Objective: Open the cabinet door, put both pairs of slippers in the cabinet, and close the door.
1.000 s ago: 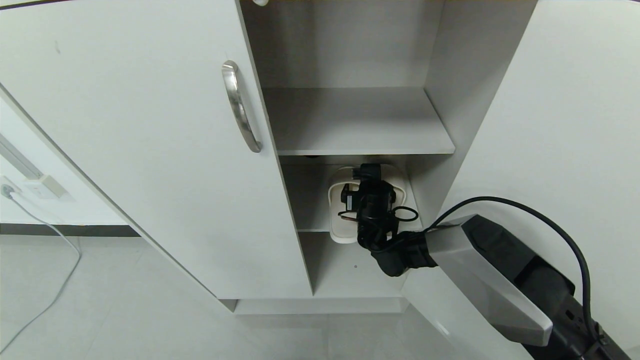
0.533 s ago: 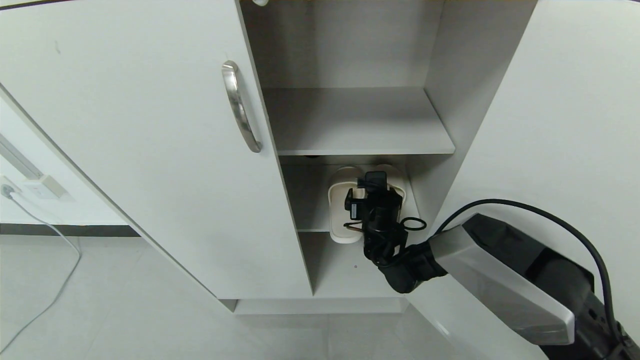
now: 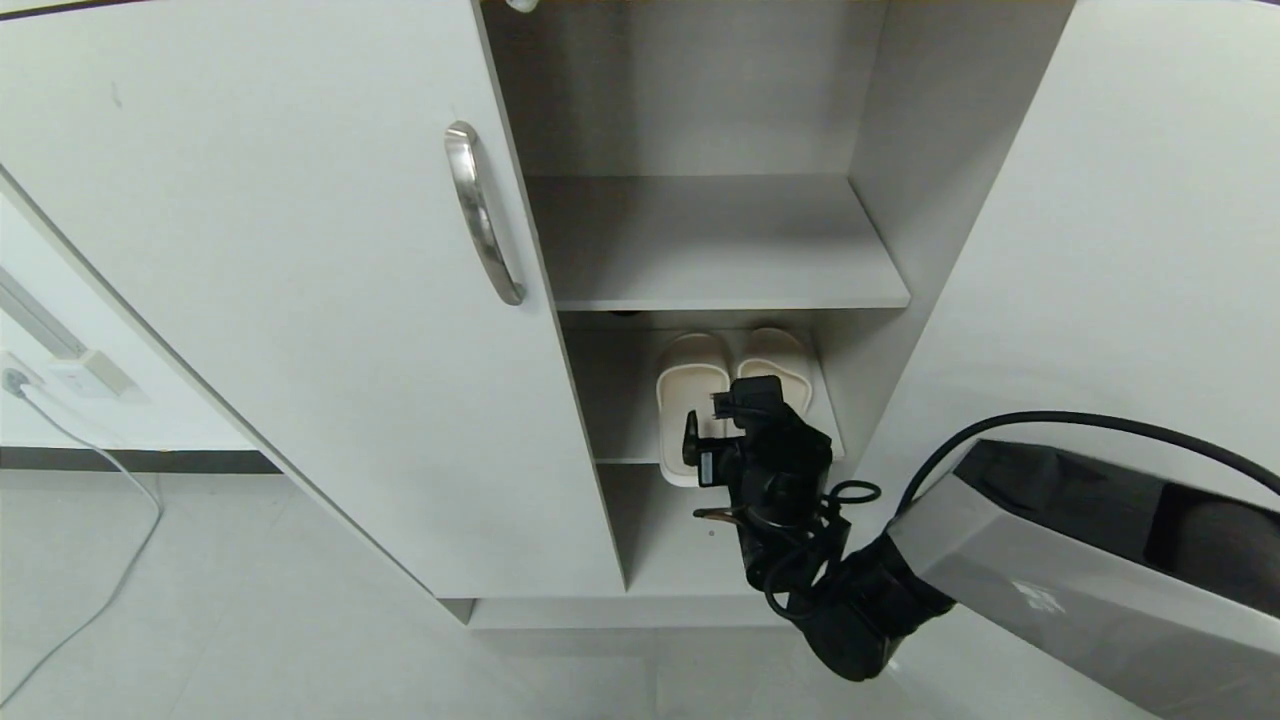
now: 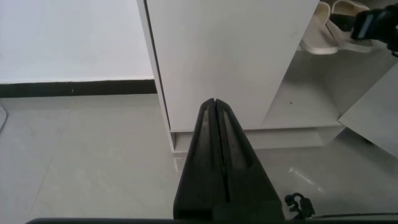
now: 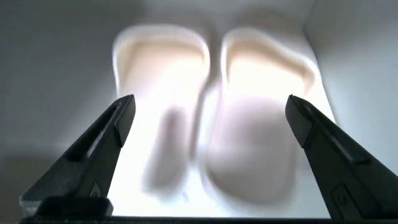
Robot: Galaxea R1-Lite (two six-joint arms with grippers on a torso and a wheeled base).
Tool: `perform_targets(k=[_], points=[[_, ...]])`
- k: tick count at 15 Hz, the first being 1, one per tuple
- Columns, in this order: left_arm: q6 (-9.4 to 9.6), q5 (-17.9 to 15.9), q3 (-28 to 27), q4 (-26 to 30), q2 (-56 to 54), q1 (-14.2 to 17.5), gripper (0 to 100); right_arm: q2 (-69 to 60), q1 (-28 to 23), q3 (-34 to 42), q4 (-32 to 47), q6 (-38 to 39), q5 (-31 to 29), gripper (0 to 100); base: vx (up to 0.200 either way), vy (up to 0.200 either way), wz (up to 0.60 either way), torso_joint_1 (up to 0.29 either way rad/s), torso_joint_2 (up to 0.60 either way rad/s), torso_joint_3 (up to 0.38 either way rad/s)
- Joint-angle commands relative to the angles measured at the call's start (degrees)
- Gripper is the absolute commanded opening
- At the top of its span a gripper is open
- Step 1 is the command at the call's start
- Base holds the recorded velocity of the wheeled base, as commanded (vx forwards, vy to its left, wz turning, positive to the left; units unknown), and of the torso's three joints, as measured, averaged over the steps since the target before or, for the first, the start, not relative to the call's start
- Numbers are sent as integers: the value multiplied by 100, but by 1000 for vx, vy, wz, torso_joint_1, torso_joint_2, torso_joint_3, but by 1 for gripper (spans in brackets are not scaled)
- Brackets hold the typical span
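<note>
Middle shelf [image 3: 618, 415] bears cream slipper pair [image 3: 695, 385]

The 2 slippers [image 3: 733, 372] were plain cream, the cabinet [image 3: 250, 250] plain white, its handle [image 3: 481, 214] shiny silver. The right gripper [image 5: 210, 109] and left gripper [image 4: 214, 107] were black. The floor [image 3: 200, 630] was pale grey.

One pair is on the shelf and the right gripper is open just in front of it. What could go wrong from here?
1. The slippers overhang the front edge of the shelf. The right gripper, open close by, could knock them off, or the closing door could catch them.
2. The cable loop at the wrist might snag on the shelf edge.
3. The arm lies close to the open right door and could bump it.
</note>
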Motion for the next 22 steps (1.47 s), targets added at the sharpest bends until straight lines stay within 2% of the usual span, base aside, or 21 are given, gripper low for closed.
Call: perform_targets(k=[1, 4, 6, 8, 13, 19, 22], points=[[-1, 0, 0, -1, 9, 1, 0, -605, 124, 1103, -283, 53, 228, 100, 0, 0, 0, 0, 0, 0], [-1, -9, 0, -1, 0, 1, 0, -790, 379, 1578, -380, 414, 482, 100, 0, 0, 0, 0, 0, 0], [8, -18, 0, -1, 0, 1, 0, -1185, 467, 2158, -371, 581, 1133, 100, 0, 0, 0, 0, 0, 0], [8, -26, 0, -1, 9, 1, 0, -1501, 537, 2668, -371, 607, 1432, 100, 0, 0, 0, 0, 0, 0], [-1, -26, 0, -1, 9, 1, 0, -1581, 678, 2703, -362, 607, 1440, 100, 0, 0, 0, 0, 0, 0], [-1, -35, 0, -1, 9, 1, 0, -1642, 819, 2606, -678, 589, 1440, 100, -200, 0, 0, 4, 4, 0], [-18, -26, 0, -1, 9, 1, 0, -1642, 819, 2624, -678, 589, 1440, 100, 0, 0, 0, 0, 0, 0]])
